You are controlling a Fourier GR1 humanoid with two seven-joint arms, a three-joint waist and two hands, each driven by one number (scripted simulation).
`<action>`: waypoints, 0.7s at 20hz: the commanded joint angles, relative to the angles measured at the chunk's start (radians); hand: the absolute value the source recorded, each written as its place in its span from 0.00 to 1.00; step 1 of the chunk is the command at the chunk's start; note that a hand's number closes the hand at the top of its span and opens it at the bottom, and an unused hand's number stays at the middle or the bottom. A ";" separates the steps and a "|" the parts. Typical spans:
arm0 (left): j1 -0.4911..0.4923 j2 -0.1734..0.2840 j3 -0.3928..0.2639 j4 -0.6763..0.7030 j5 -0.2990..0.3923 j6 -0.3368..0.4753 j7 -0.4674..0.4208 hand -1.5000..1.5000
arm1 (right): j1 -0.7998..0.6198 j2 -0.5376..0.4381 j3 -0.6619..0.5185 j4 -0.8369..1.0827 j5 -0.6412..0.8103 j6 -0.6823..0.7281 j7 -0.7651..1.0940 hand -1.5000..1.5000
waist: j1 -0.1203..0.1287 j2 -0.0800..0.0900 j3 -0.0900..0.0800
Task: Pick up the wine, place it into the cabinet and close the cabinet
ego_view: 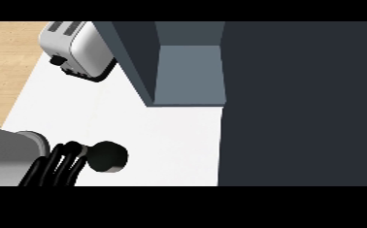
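Note:
The wine (109, 156) stands on the white counter at the lower left and, seen from above, is a dark round top with a grey rim. My left hand (58, 163) is right beside it on its left, at the end of a grey forearm. Its black fingers are long and relaxed, not wrapped round the bottle. The thumb side reaches the bottle's left edge. The dark grey cabinet (136, 62) stands at the back, and its open inside (190, 72) shows a lighter grey floor. My right hand shows nowhere.
A wide dark panel (290, 105) fills the whole right side, from the cabinet's opening to the lower edge. A silver toaster (75, 47) stands at the back left. Bare white counter (165, 135) lies between the wine and the cabinet. A wooden floor (18, 57) shows at the left.

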 commanded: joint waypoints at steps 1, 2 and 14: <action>-0.076 -0.017 0.067 -0.122 0.106 0.030 0.083 0.00 | 0.047 -0.009 -0.045 -0.127 -0.066 0.008 0.023 0.00 | -0.010 0.003 0.001; -0.052 -0.006 0.116 -0.136 0.152 0.019 0.073 0.00 | -0.048 -0.026 -0.047 -0.119 -0.071 -0.030 0.096 0.00 | 0.001 0.003 0.000; -0.117 0.040 0.437 0.087 0.431 -0.104 0.095 0.00 | -0.025 0.010 0.010 -0.153 -0.018 -0.050 0.107 0.00 | 0.002 -0.001 -0.001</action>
